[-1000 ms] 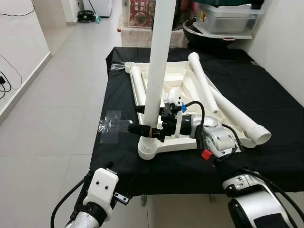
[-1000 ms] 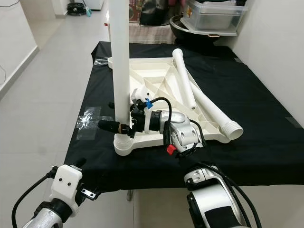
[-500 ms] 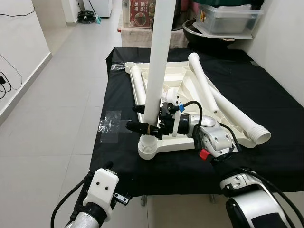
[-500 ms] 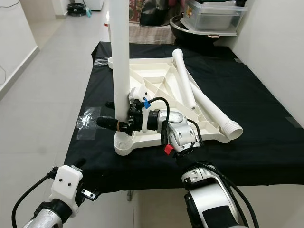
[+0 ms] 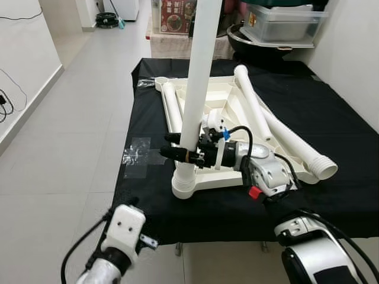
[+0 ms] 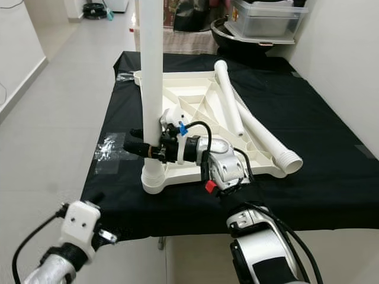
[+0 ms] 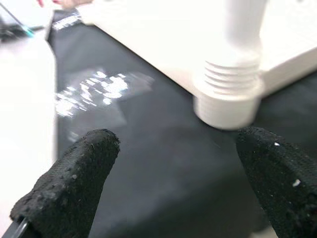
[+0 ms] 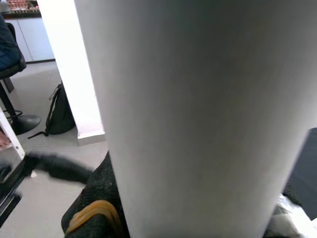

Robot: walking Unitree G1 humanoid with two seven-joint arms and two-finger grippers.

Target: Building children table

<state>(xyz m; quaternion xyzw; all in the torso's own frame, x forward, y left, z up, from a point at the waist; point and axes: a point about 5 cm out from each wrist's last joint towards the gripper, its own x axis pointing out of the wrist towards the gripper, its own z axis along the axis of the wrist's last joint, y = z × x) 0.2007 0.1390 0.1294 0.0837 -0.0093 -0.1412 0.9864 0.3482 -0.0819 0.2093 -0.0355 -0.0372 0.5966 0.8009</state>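
On the tabletop (image 5: 222, 97), right gripper (image 5: 177, 152) clasps upright leg (image 5: 198, 83)

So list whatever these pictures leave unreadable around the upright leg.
- Upright leg: its top is cut off by the upper edge of both eye views.
- Right end effector: the leg hides part of its grip.
- Leg thread: blurred in the left wrist view; seating in the socket unclear.

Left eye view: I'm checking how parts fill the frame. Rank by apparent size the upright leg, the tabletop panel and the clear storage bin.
1. Tabletop panel, widest spread.
2. Upright leg, held by the right hand; nearness enlarges it.
3. Clear storage bin, farthest away.
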